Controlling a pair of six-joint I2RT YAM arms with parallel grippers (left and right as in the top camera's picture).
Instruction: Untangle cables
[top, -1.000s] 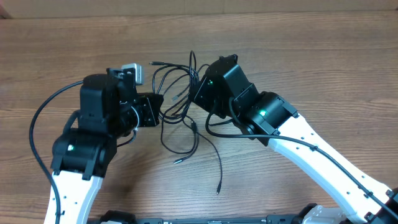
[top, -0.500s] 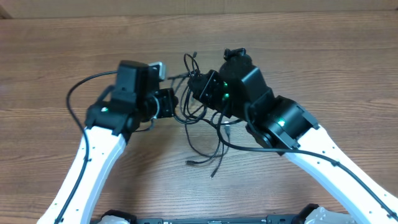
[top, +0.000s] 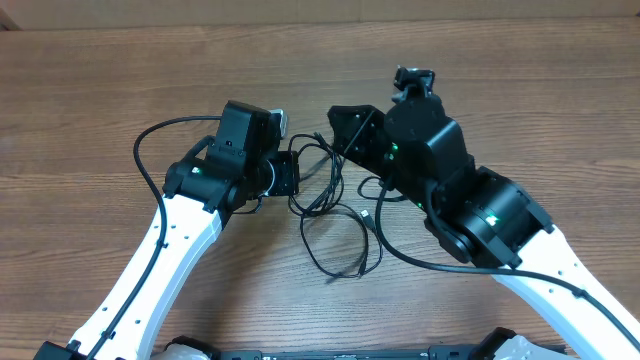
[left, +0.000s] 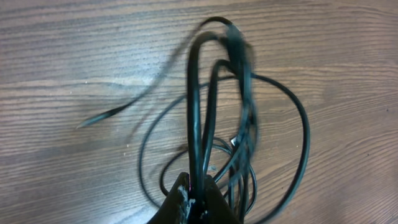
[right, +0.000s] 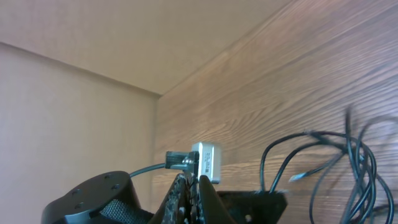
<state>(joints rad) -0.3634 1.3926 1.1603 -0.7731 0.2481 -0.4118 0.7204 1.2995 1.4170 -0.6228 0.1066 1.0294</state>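
Observation:
The cables (top: 335, 215) are thin black cords in a tangle on the wooden table between my two arms, with one loop lying toward the front. My left gripper (top: 293, 175) is at the tangle's left edge. In the left wrist view it (left: 196, 198) is shut on a few cable strands (left: 249, 124) that loop away from the jaws. My right gripper (top: 340, 128) is at the tangle's upper right. In the right wrist view its fingers (right: 190, 193) are pressed together with nothing between them, and cable loops (right: 348, 162) show at the right.
The left arm's thick black cable (top: 160, 135) arcs out to the left, and the right arm's (top: 400, 250) hangs under its forearm. The left arm's silver wrist camera (right: 207, 163) sits just beyond my right fingers. The table's far edge (top: 320, 12) meets a beige wall.
Both arms have moved right. The tangle has been dragged with them, and its loose ends now lie closer in.

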